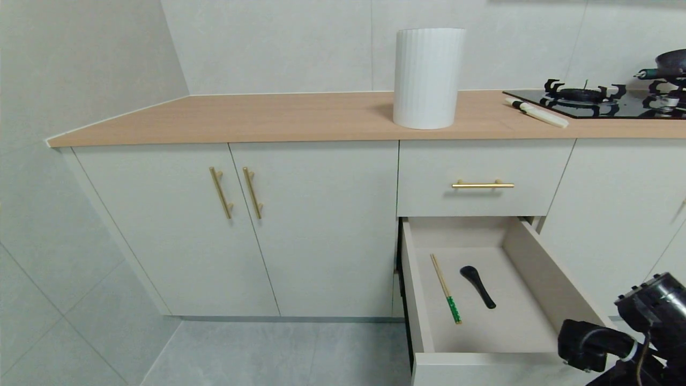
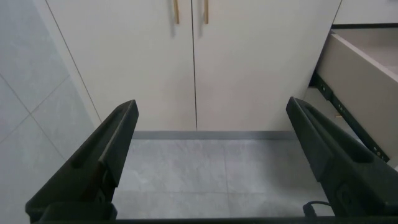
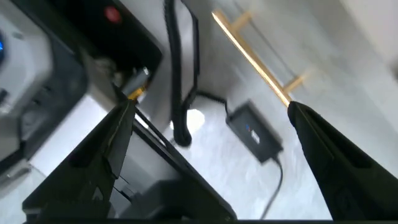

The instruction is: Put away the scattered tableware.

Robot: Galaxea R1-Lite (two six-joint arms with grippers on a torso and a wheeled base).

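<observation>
The tableware is already in the drawer; not part of the job is a slim white utensil (image 1: 536,112) with a dark end, lying flat on the bench (image 1: 268,115) at the near-left corner of the hob (image 1: 595,104). Its long axis runs slantwise, the dark end toward the wall and the pale end toward the bench's front edge. The lower drawer (image 1: 541,268) is pulled out, and the chopsticks (image 1: 446,289) and a black spoon (image 1: 478,287) lie apart on its floor, both roughly lengthwise. The right arm (image 1: 616,338) sits low by the drawer's front right corner, so the utensil lies well above and ahead of it. That arm looks the nearer one for pushing the drawer shut. The right claw (image 3: 211,107) is spread and empty. The left claw (image 2: 211,106) is spread too and holds nothing; it hangs low over the grey floor (image 2: 205,168) before the cabinet doors (image 2: 186,62), well off from the utensil. A tall white ribbed cylinder (image 1: 427,78) stands on the bench to the utensil's left, with bare wood between them. The hob's raised grates are close to the utensil's far side.
</observation>
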